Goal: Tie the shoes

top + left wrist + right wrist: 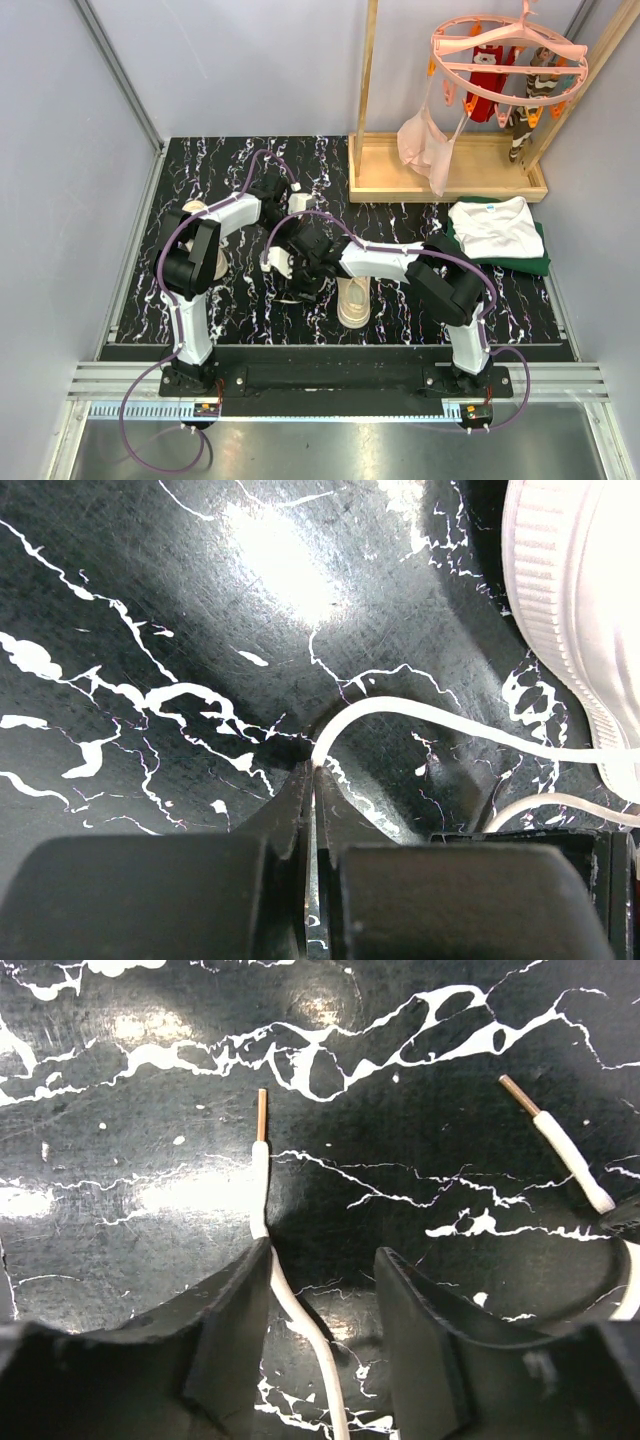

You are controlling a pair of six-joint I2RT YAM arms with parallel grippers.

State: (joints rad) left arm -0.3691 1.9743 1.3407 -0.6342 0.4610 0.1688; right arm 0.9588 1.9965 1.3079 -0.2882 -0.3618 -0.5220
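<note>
The left gripper (312, 780) is clenched on a white lace (420, 708) that curves right toward a pale-soled shoe (570, 580) at the upper right of its wrist view. The right gripper (322, 1252) is released, its jaws apart. A copper-tipped lace (258, 1175) runs up between them, close against the finger on the frame's left. A second lace end (565, 1155) lies at upper right. Seen from above, a cream shoe (352, 298) sits low and central on the black marbled table (400, 200).
</note>
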